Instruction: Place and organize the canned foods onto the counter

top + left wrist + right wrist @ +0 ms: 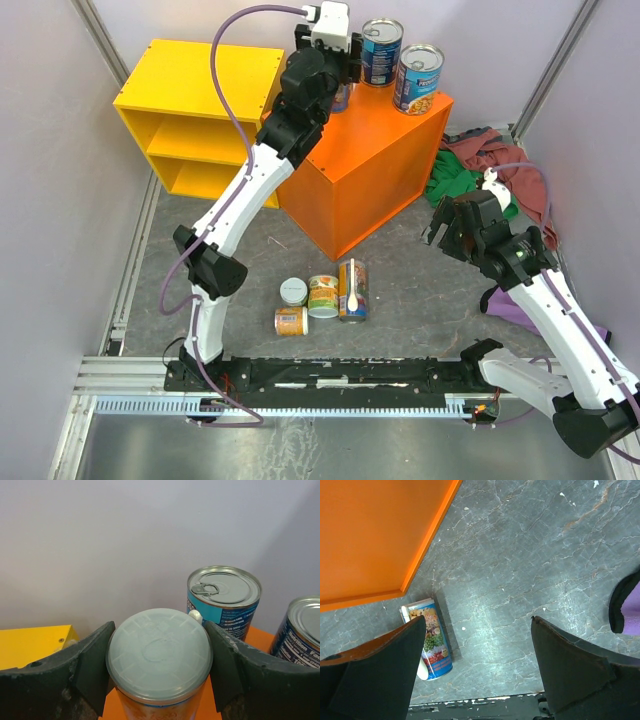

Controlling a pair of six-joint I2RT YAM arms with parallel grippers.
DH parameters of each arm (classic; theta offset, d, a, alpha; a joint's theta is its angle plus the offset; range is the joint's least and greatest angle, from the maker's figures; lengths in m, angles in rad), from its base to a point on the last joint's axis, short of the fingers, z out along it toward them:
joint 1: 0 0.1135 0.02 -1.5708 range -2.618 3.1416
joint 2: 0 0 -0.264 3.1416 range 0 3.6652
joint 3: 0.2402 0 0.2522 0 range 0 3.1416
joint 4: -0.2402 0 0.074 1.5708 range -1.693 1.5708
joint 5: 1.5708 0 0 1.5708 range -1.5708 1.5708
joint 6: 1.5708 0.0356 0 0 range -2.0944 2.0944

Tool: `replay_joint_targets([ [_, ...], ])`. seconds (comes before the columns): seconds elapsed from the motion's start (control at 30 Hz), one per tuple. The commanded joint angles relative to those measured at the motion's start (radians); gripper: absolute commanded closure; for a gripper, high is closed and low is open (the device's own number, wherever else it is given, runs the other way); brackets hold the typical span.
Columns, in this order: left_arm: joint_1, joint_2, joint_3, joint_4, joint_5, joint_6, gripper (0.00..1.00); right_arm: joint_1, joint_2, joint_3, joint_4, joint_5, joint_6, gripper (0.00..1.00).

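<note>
My left gripper is over the back of the orange counter, shut on a tin with a pale plastic lid. Its fingers press both sides of the tin. Two blue tins stand upright on the counter top, and both show in the left wrist view. On the floor, a tall blue tin lies on its side beside two upright tins and a lying orange tin. My right gripper hangs open and empty above the floor, right of the tall tin.
A yellow open-fronted shelf unit stands left of the counter. A heap of red and green clothes lies by the right wall, with purple cloth near my right arm. Grey walls close in at the back and sides.
</note>
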Motion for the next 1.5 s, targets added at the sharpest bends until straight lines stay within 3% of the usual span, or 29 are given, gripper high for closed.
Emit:
replay_joint_targets([
  [0.0, 0.024, -0.013, 0.087, 0.197, 0.108, -0.072, 0.97, -0.001, -0.006, 0.001, 0.032, -0.006, -0.018, 0.07],
  [0.4, 0.043, 0.038, 0.086, 0.239, 0.209, -0.126, 0.97, -0.001, 0.027, 0.010, 0.046, -0.018, -0.048, 0.07],
  [0.43, 0.043, 0.041, 0.086, 0.238, 0.201, -0.126, 0.93, -0.001, 0.029, 0.010, 0.047, -0.019, -0.052, 0.07],
  [0.53, 0.044, 0.045, 0.085, 0.236, 0.183, -0.127, 0.67, -0.001, 0.032, 0.009, 0.049, -0.022, -0.056, 0.07],
  [0.73, 0.043, 0.053, 0.080, 0.238, 0.152, -0.105, 0.28, -0.001, 0.048, 0.010, 0.057, -0.033, -0.066, 0.07],
  [0.93, 0.045, 0.059, 0.075, 0.248, 0.144, -0.088, 0.09, -0.002, 0.057, 0.021, 0.056, -0.035, -0.072, 0.07],
  [1.27, 0.043, 0.035, 0.054, 0.293, 0.141, -0.136, 0.00, -0.001, 0.049, 0.012, 0.049, -0.032, -0.071, 0.07],
  [1.47, 0.024, -0.030, 0.038, 0.275, 0.160, -0.176, 0.01, -0.001, 0.051, 0.026, 0.042, -0.024, -0.076, 0.07],
])
